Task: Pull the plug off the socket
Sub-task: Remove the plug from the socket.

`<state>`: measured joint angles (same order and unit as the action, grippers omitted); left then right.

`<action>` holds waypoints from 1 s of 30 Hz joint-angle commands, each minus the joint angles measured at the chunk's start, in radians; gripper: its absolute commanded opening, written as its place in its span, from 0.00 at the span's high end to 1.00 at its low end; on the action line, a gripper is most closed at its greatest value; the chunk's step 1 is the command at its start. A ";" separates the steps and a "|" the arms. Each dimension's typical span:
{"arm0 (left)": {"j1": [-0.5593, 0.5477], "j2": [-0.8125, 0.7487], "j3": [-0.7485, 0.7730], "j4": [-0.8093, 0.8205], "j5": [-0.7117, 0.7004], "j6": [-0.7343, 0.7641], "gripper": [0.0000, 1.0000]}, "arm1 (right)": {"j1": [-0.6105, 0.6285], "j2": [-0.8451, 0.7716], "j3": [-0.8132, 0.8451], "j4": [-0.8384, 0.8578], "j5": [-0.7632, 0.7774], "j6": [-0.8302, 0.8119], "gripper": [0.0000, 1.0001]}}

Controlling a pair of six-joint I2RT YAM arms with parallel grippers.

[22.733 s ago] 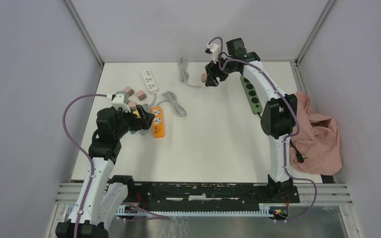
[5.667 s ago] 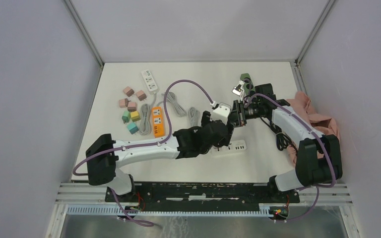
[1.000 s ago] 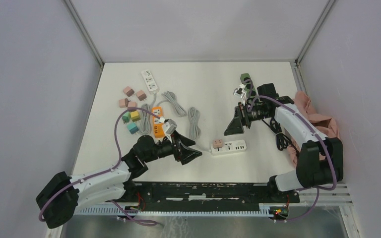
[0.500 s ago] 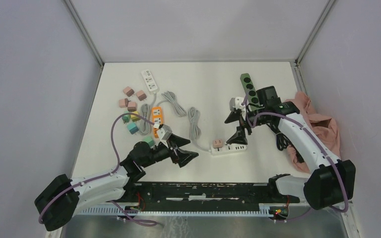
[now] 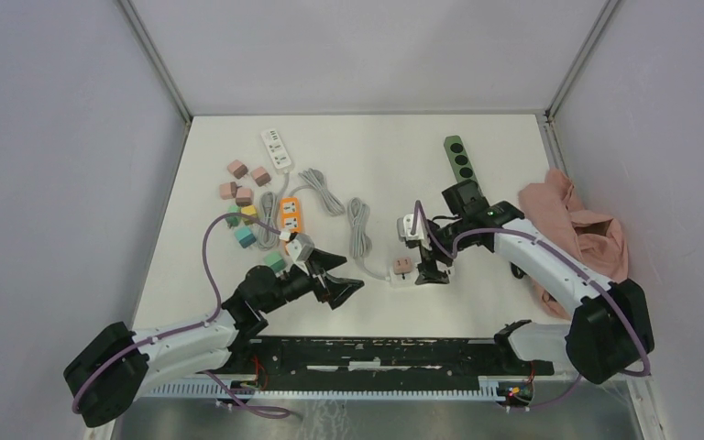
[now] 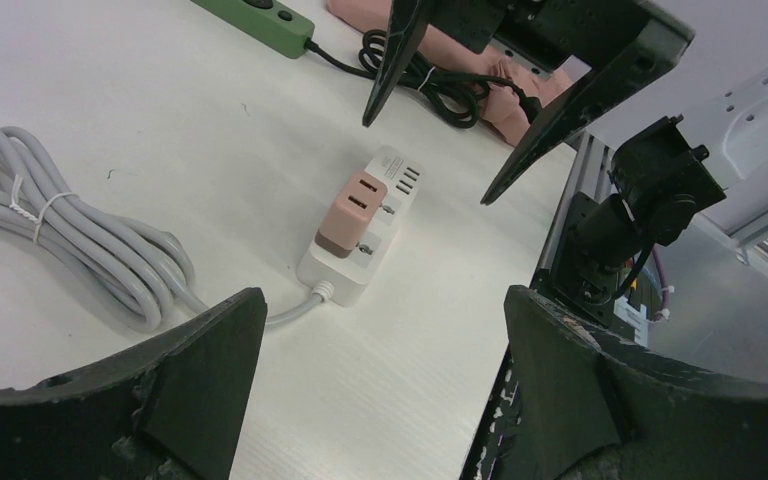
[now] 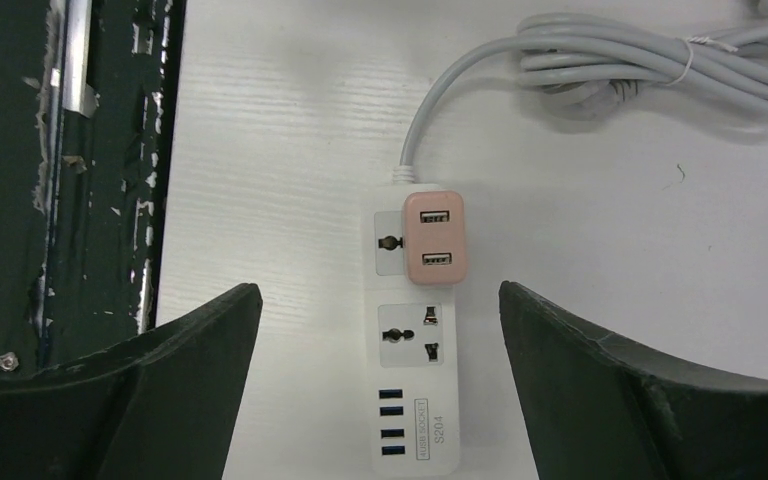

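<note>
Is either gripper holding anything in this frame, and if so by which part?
Nothing is held. The right gripper hangs open over the pink plug seated in the white power strip; the left gripper is open and empty.

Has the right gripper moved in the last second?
Yes: away from the green power strip, toward the near edge; the right gripper now hangs over the white power strip.
</note>
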<state>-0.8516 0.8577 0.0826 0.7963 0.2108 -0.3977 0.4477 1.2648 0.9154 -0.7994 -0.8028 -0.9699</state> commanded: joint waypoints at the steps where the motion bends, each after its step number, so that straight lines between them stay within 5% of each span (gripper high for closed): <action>1: -0.004 0.011 -0.004 0.086 -0.007 0.060 0.05 | 0.051 0.041 -0.014 0.097 0.108 0.013 0.07; 12: -0.004 0.098 -0.013 0.169 0.057 0.088 0.05 | 0.184 0.152 -0.013 0.237 0.286 0.106 0.28; 25: -0.006 0.143 -0.084 0.326 0.084 0.129 0.05 | 0.228 0.179 0.026 0.201 0.325 0.101 0.94; 30: -0.031 0.160 -0.120 0.416 0.067 0.181 0.05 | 0.217 0.155 0.059 0.099 0.173 0.067 1.00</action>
<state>-0.8612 1.0111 0.0116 1.0534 0.2726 -0.3126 0.6697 1.4578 0.9131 -0.6216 -0.5079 -0.8795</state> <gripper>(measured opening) 0.950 0.349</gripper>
